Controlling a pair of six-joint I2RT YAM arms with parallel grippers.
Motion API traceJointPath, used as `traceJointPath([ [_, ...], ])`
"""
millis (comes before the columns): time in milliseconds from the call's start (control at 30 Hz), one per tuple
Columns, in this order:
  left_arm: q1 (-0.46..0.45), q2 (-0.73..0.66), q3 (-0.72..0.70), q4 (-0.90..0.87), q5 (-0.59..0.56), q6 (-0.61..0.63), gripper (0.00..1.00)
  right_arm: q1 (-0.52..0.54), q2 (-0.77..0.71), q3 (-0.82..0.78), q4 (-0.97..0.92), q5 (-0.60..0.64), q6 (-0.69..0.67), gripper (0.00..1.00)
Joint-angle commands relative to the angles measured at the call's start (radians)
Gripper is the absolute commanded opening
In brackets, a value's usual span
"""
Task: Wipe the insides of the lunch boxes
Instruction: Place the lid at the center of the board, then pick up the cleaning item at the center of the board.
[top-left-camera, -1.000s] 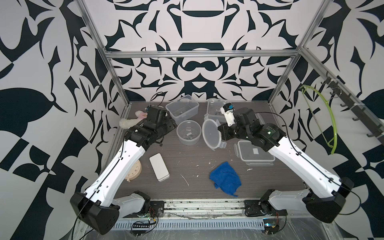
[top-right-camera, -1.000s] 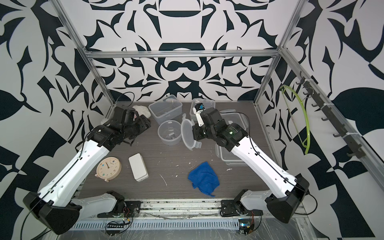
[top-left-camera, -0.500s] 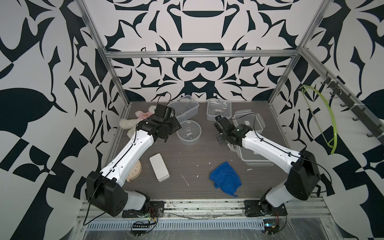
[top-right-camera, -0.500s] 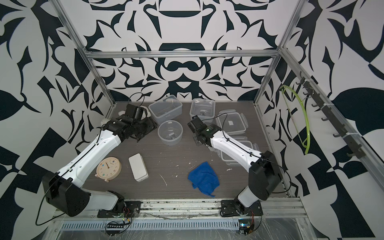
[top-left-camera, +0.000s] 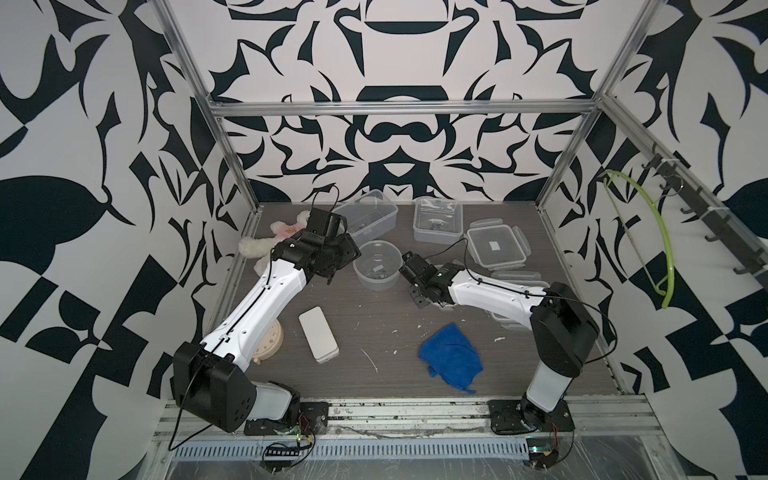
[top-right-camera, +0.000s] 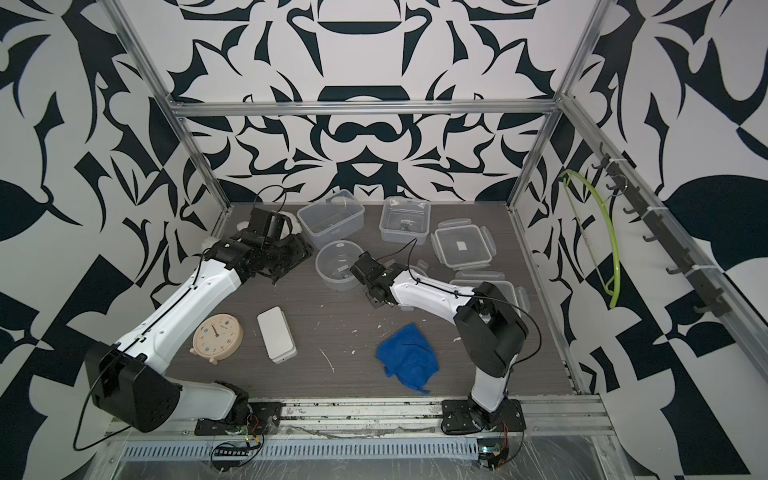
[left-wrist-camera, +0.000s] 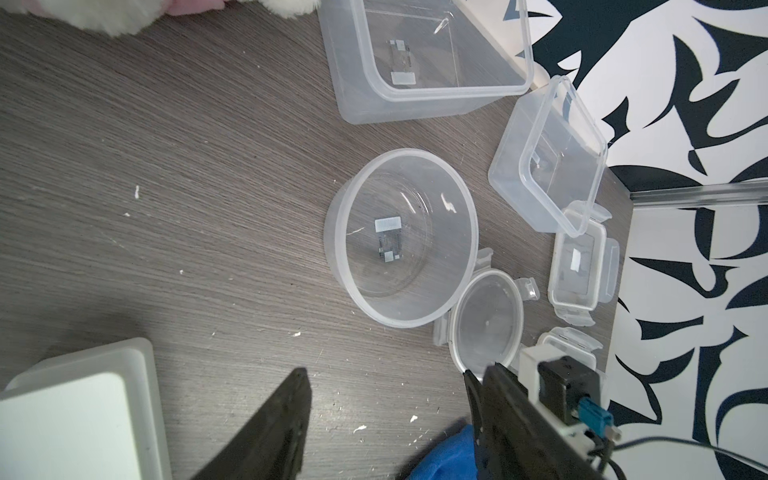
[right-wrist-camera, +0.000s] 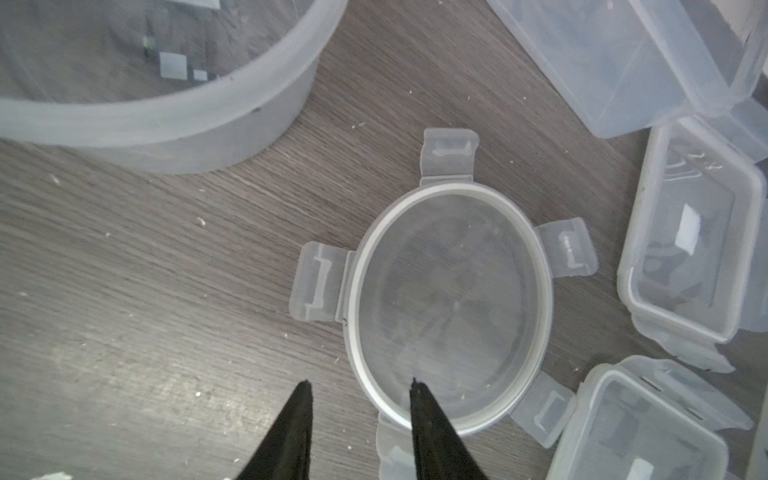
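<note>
Round lid (right-wrist-camera: 451, 320) released; rim between parted right pincer (right-wrist-camera: 360, 381).

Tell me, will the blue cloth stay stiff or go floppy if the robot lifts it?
The blue cloth would probably go floppy: it lies crumpled in soft folds on the table. It is likely light, being thin fabric with a corner trailing out. It probably won't roll, lying flat and rumpled.

bright, even light, soft shadows; wrist views blur up close, edges bend.
</note>
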Motion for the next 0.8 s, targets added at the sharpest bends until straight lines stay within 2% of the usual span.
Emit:
traceJointPath([
  [0,0.006,0.010,-0.014,-0.003,0.008,0.007,0.69,0.010,-0.172,-0.054,0.075,0.011,0.049,0.39],
  [100,0.007,0.014,-0.017,0.000,0.010,0.010,0.69,0.019,-0.322,-0.167,0.099,0.017,0.110,0.39],
  [133,0.008,0.016,-0.017,0.001,0.012,0.011,0.69,0.023,-0.361,-0.204,0.094,0.012,0.136,0.43],
  [300,0.012,0.037,-0.020,0.005,0.032,0.014,0.70,0.047,-0.502,-0.343,-0.088,-0.035,0.332,0.54],
  [500,0.011,0.061,-0.029,0.019,0.067,0.006,0.69,0.147,-0.540,-0.484,-0.172,-0.114,0.508,0.58],
  [767,0.012,0.056,-0.065,0.040,0.088,-0.014,0.69,0.199,-0.471,-0.600,-0.016,-0.216,0.564,0.60],
])
